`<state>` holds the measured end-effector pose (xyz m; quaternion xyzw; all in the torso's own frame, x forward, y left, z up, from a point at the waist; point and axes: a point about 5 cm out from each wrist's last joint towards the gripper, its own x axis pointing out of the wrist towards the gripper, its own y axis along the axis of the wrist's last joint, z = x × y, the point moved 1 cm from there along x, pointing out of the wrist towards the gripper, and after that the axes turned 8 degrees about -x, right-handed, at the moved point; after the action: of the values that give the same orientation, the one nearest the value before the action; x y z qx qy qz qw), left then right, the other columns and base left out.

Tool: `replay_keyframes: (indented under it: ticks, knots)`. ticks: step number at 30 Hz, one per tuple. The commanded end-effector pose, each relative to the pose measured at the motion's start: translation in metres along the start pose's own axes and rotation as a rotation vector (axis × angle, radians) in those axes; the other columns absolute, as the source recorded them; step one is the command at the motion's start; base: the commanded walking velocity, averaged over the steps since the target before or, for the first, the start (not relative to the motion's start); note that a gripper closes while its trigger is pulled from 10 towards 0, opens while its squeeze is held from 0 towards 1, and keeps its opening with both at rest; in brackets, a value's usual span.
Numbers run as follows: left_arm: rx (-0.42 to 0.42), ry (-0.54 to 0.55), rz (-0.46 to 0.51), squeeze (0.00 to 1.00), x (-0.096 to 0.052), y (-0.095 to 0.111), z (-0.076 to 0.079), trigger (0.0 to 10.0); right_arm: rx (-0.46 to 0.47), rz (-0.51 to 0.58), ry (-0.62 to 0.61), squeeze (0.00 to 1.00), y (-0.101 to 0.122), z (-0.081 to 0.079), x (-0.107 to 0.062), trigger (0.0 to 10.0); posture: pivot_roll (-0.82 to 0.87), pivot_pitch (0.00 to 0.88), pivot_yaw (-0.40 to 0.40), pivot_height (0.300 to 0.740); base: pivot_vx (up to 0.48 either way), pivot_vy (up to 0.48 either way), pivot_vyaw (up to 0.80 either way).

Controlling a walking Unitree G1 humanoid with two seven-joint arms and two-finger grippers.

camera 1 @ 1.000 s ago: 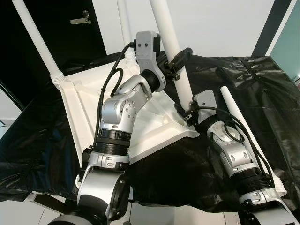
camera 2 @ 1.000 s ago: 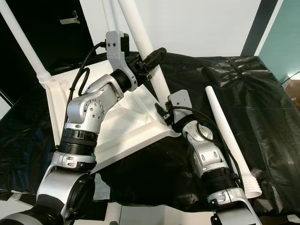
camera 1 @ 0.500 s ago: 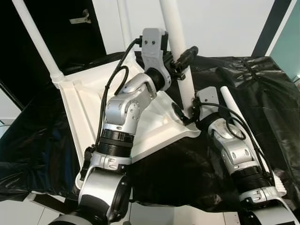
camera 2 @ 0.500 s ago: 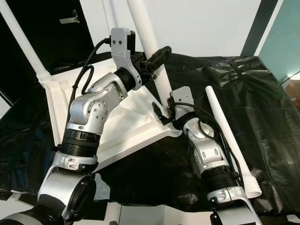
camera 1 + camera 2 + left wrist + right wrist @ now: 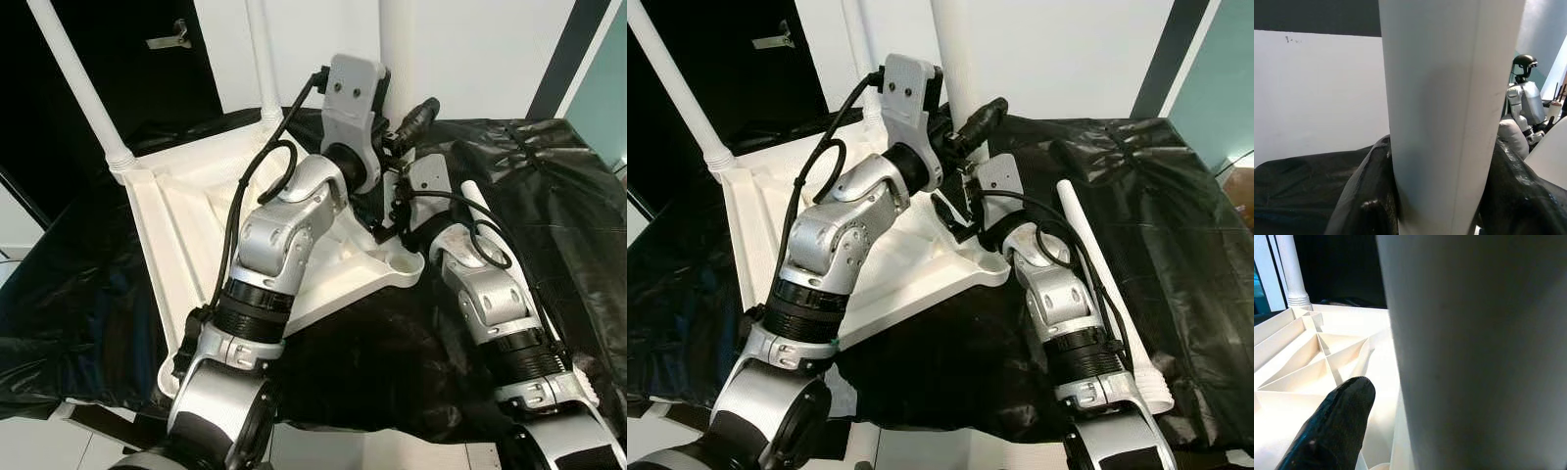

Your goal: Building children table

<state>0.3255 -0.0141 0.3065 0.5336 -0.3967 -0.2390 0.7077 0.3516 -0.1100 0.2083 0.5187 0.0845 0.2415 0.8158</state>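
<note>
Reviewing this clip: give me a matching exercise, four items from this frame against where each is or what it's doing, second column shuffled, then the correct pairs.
Items
1. left gripper
2. right gripper
3. loose white leg
4. upturned tabletop

Places or states
A. lying flat on the black sheet beside the right arm
B. clamped high on the upright leg
C. resting ribbed side up on the black sheet
D. low at the upright leg's base, by the corner socket

Pairs: 1-B, 2-D, 3-A, 4-C
</note>
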Motion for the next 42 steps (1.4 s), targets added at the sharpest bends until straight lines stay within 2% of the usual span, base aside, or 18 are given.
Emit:
replay_keyframes:
  ticks: [1,2,3,4,6,7,8,19,20,21,22,26,27,31,32,33,36,42]
  knots:
    - [0.017,-0.044,0.014,0.0,0.003,0.002,0.011,10.0,-0.013,0.011,0.03,0.0,0.007,-0.004,0.004,10.0,-0.06,0.0,0.015,0.74,0.0,0.0,0.0]
    - [0.019,-0.045,0.016,0.0,0.003,0.002,0.011,10.0,-0.008,0.003,0.029,0.0,0.006,-0.004,0.003,4.9,-0.06,0.0,0.016,0.74,0.0,0.0,0.0]
    - [0.021,-0.044,0.017,0.0,0.004,0.003,0.012,10.0,-0.004,-0.006,0.027,0.0,0.005,-0.004,0.002,4.4,-0.06,0.0,0.017,0.74,0.0,0.0,0.0]
    - [0.024,-0.044,0.019,0.0,0.004,0.003,0.012,10.0,0.005,-0.017,0.024,0.0,0.003,-0.004,0.001,3.0,-0.06,0.0,0.017,0.74,0.0,0.0,0.0]
    - [0.025,-0.045,0.02,0.0,0.004,0.003,0.012,10.0,0.011,-0.023,0.022,0.0,0.002,-0.003,0.001,3.0,-0.06,0.0,0.017,0.74,0.0,0.0,0.0]
    - [0.026,-0.045,0.021,0.0,0.004,0.003,0.012,10.0,0.013,-0.029,0.017,0.0,0.001,-0.003,0.0,1.3,-0.07,0.0,0.02,0.74,0.0,0.0,0.0]
    - [0.026,-0.047,0.022,0.0,0.004,0.003,0.012,10.0,0.02,-0.04,0.012,0.0,-0.001,-0.002,0.0,0.0,-0.07,0.0,0.02,0.74,0.0,0.0,0.0]
    - [0.033,-0.068,0.016,0.0,0.004,0.003,0.015,10.0,0.027,-0.061,0.002,0.0,-0.005,-0.001,-0.003,0.0,-0.07,0.0,0.022,0.74,0.0,0.0,0.0]
    - [0.008,-0.085,0.018,1.0,0.002,0.003,0.016,10.0,0.064,-0.063,-0.017,0.0,-0.005,0.0,-0.004,2.2,-0.07,0.0,0.02,0.74,0.0,0.0,0.0]
    - [0.008,-0.085,0.018,1.0,0.002,0.003,0.016,10.0,0.064,-0.063,-0.017,0.0,-0.005,0.0,-0.004,2.2,-0.07,0.0,0.02,0.74,0.0,0.0,0.0]
    - [0.007,-0.088,0.02,1.0,0.001,0.003,0.015,10.0,0.081,-0.066,-0.031,0.0,-0.005,0.001,-0.005,10.0,-0.07,0.0,0.017,0.74,0.0,0.0,0.0]
    - [0.03,-0.078,0.031,1.0,-0.003,0.005,0.011,10.0,0.132,-0.075,-0.078,0.0,-0.006,0.005,-0.006,10.0,-0.08,0.0,0.014,0.74,0.0,0.0,0.0]
    - [0.028,-0.061,0.053,0.0,-0.009,0.007,0.001,10.0,0.162,-0.089,-0.148,0.0,-0.01,0.012,-0.006,10.0,-0.08,0.0,0.01,0.74,0.0,0.0,0.0]
    - [-0.005,-0.05,0.082,0.0,-0.014,0.009,-0.006,10.0,0.185,-0.101,-0.208,0.0,-0.013,0.018,-0.007,10.0,-0.08,0.0,0.012,0.74,0.0,0.0,0.0]
    - [-0.005,-0.05,0.082,0.0,-0.014,0.009,-0.006,10.0,0.185,-0.101,-0.208,0.0,-0.013,0.018,-0.007,10.0,-0.08,0.0,0.012,0.74,0.0,0.0,0.0]
    - [0.004,-0.032,0.087,0.0,-0.021,0.011,-0.011,10.0,0.206,-0.119,-0.268,0.0,-0.018,0.028,-0.009,10.0,-0.07,0.0,0.013,0.74,0.0,0.0,0.0]
    - [0.01,-0.025,0.088,0.0,-0.024,0.011,-0.013,10.0,0.218,-0.125,-0.287,0.0,-0.02,0.032,-0.01,10.0,-0.07,0.0,0.013,0.74,0.0,0.0,0.0]
    - [0.099,0.069,0.008,0.0,-0.042,-0.005,-0.031,10.0,0.227,-0.148,-0.314,0.0,-0.026,0.039,-0.015,10.0,-0.06,0.0,0.015,0.74,0.0,0.0,0.0]
